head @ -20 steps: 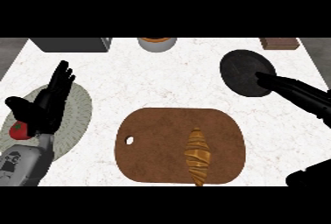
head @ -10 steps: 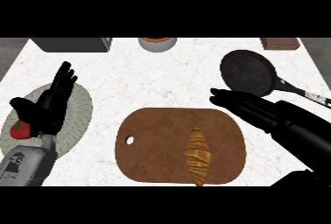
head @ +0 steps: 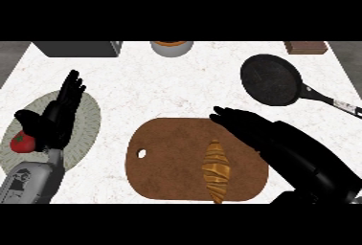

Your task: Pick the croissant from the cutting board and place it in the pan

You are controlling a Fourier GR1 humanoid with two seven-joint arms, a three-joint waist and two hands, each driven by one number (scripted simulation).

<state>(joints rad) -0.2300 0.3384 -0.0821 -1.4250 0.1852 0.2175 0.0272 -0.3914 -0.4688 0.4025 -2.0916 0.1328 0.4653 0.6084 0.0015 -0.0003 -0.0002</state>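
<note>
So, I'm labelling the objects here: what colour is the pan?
The pan is black; the head view shows it, at the counter's far right.

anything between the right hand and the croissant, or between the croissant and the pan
Nothing visible. Only bare board separates the right hand from the croissant. Only counter, crossed by that same hand, lies between the croissant and the pan.

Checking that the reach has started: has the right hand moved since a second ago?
Yes. The right hand has swung left, away from the pan, and now overlaps the upper right edge of the cutting board, beside the croissant.
</note>
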